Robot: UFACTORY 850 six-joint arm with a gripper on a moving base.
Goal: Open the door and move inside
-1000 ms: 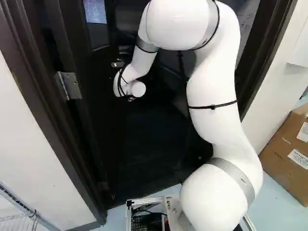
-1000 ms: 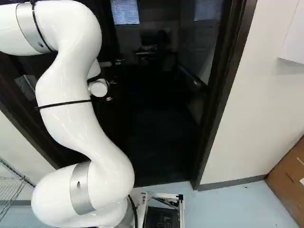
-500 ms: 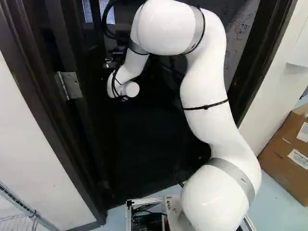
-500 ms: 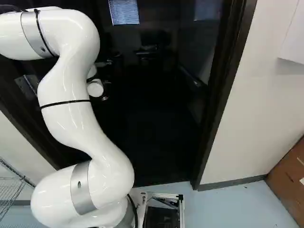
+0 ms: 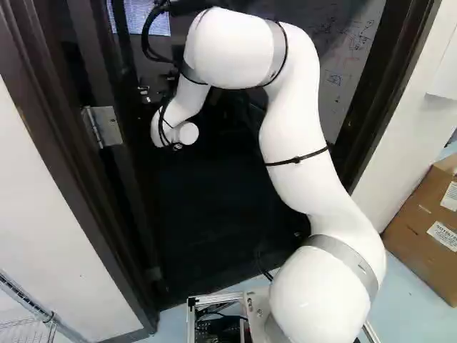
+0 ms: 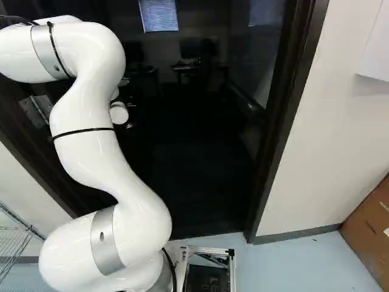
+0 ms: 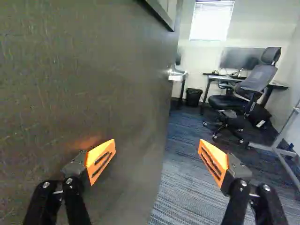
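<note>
The claw (image 7: pixel 157 147) stands wide, its orange pads (image 7: pixel 100 159) well apart. The open door (image 7: pixel 108 75) spans its nine to eleven o'clock, close by one pad; the handle (image 7: pixel 176 75) is farther ahead, near twelve. At one o'clock, a chair (image 7: pixel 255 79) stands by a table (image 7: pixel 214 77).

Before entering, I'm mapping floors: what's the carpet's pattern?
The carpet has blue-grey stripes, clearest in the wrist view.
</note>
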